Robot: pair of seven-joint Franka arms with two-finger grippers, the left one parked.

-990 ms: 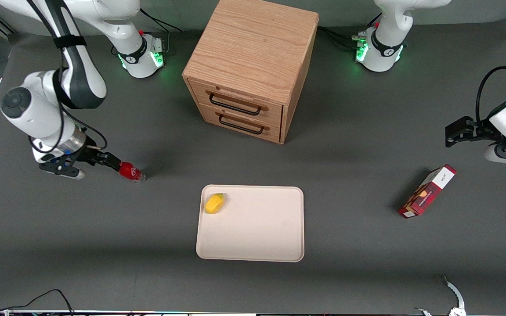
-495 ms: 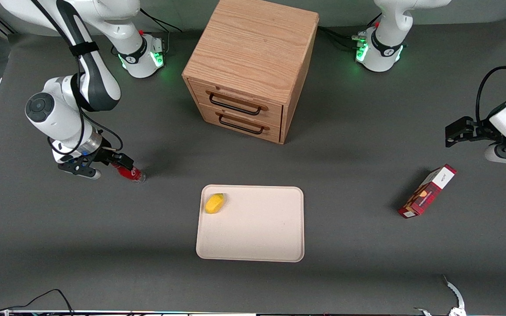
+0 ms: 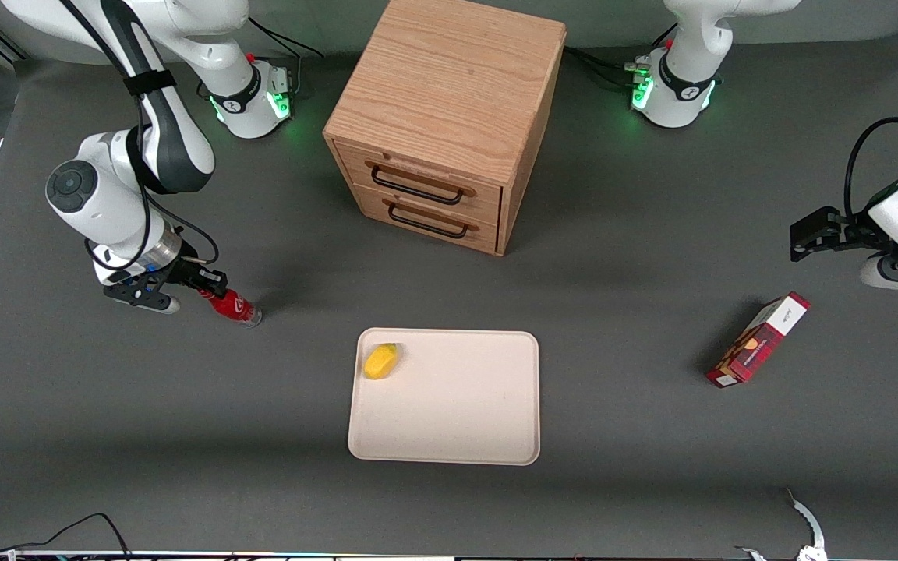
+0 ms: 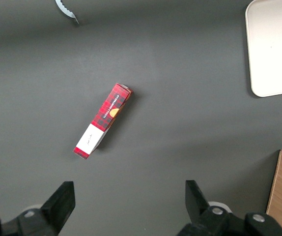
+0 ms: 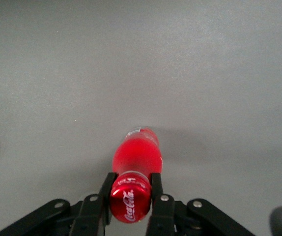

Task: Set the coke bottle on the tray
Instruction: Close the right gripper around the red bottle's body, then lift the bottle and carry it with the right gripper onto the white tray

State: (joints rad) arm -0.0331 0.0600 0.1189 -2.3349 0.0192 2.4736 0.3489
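The hand (image 5: 130,196) grips the coke bottle (image 3: 232,306) at its cap end; next comes lifting it toward the tray (image 3: 457,421).

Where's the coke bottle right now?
The coke bottle stands tilted on the table toward the working arm's end, off the tray, with the tool closed around its cap end.
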